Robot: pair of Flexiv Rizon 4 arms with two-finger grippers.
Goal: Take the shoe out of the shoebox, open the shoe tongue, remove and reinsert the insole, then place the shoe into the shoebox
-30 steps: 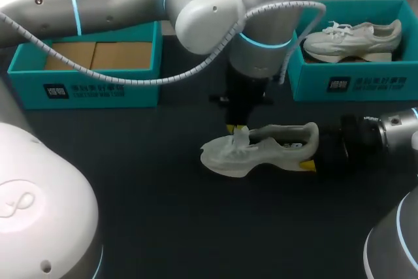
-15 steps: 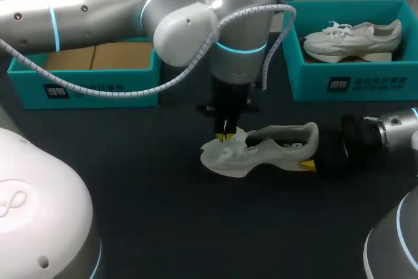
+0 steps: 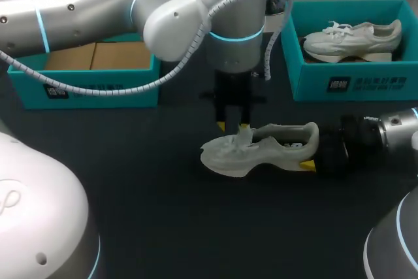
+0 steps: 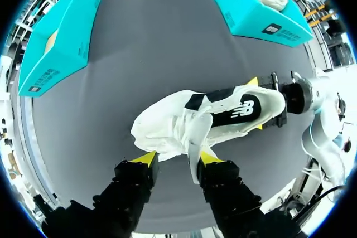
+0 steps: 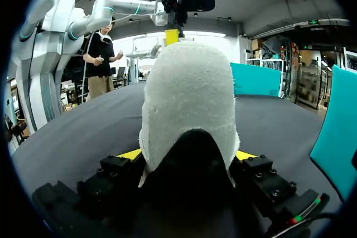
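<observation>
A white shoe (image 3: 261,148) is sitting in the middle of the dark table (image 3: 163,213), out of its box, with its toe pointing to the left side and its heel pointing at the right arm. The right gripper (image 5: 187,154) is squeezing the heel, with one yellow-tipped finger pressing on each side of it. The left arm is reaching over from the left side, and the left gripper (image 4: 177,158) is hanging just above the front of the shoe with its fingers spread apart. The shoe tongue (image 4: 192,137) is sticking up into the gap between those fingers, close to one of them, but they are not pinching it. A teal shoebox (image 3: 85,89) with a brown floor is sitting at the far left of the table. Another teal shoebox (image 3: 356,83) is sitting at the far right, and a second white shoe (image 3: 353,37) is lying inside it
</observation>
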